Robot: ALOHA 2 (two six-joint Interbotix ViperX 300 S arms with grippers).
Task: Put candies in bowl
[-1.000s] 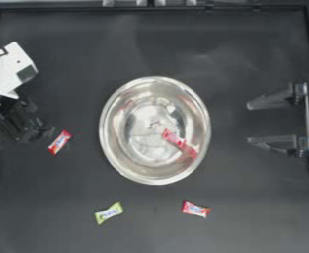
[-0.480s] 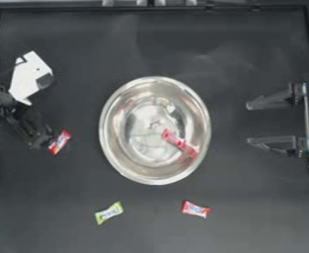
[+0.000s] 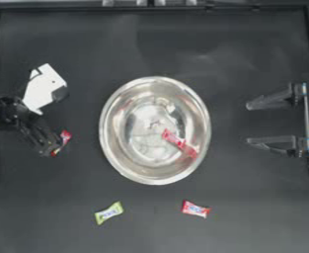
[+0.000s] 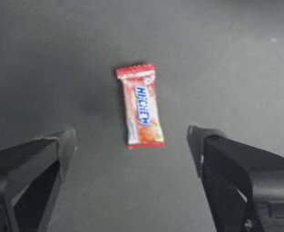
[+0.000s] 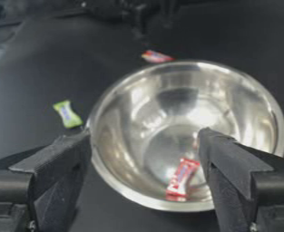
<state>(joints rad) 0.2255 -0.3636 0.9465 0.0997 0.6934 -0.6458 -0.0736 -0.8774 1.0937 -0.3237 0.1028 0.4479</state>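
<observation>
1. Left gripper (image 4: 132, 149) over red candy (image 4: 141, 107) on tabletop (image 3: 64, 207), left of bowl (image 3: 110, 148); fingers (image 4: 31, 167) spread wide, nothing held.
2. Candy just ahead of the fingertips, centred in the gap, long axis running along the reach, so fingers would close on its long sides.
3. Right gripper (image 3: 265, 123) parked right of bowl, open, well apart from this candy; left arm far nearer.
</observation>
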